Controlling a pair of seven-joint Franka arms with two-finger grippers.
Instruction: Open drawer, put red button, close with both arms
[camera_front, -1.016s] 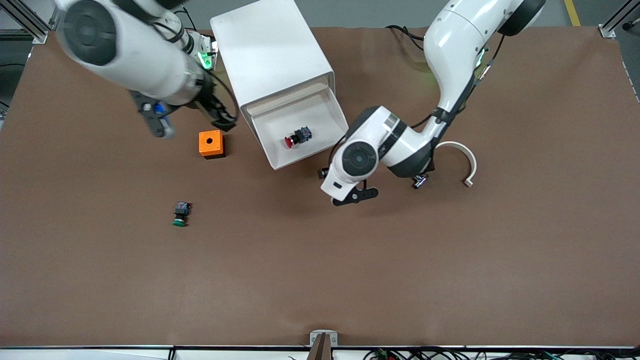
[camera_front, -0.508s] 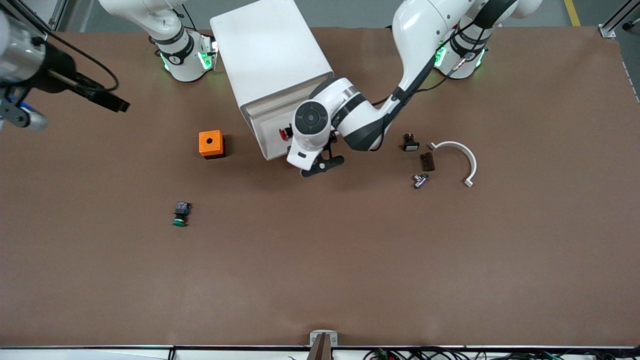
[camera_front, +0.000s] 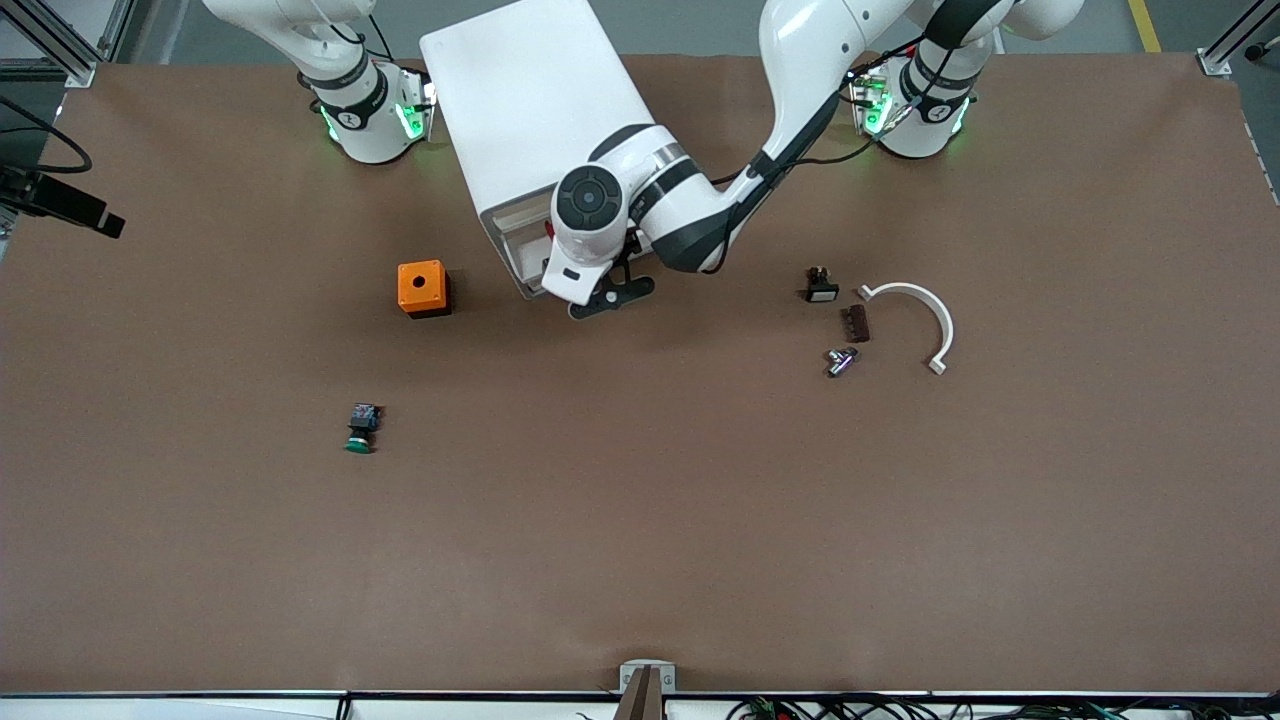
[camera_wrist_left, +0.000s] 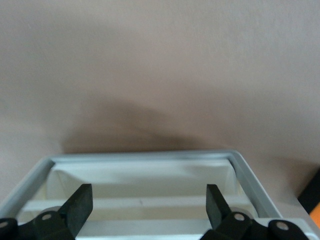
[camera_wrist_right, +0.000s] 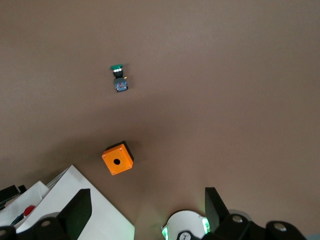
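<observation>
Drawer (camera_front: 520, 245) of the white cabinet (camera_front: 535, 110) stands only partly out; the red button (camera_wrist_right: 29, 209) lies inside it — its red cap shows as a sliver in the right wrist view, mostly hidden under the left arm in the front view. Left gripper (camera_wrist_left: 148, 212) sits at the drawer's front rim, fingers spread wide on either side of the opening and holding nothing; the left wrist view looks straight down into the white tray. Right gripper (camera_wrist_right: 147, 212) hangs high over the right arm's end of the table, well apart from the cabinet, fingers likewise wide apart and empty; that arm is still moving away. Judgement: placement is done and the closing push is in hand. The button itself should be light, rigid plastic with a smooth round cap that would slip, so any re-grip is better taken across the flat sides of its block body. It may roll or slide in the tray if the drawer is shoved sharply. The drawer is a stiff, light box — push squarely on the front panel. Orange box (camera_front: 421, 288) and green button (camera_front: 360, 428) sit untouched on the table (camera_front: 640, 520).
</observation>
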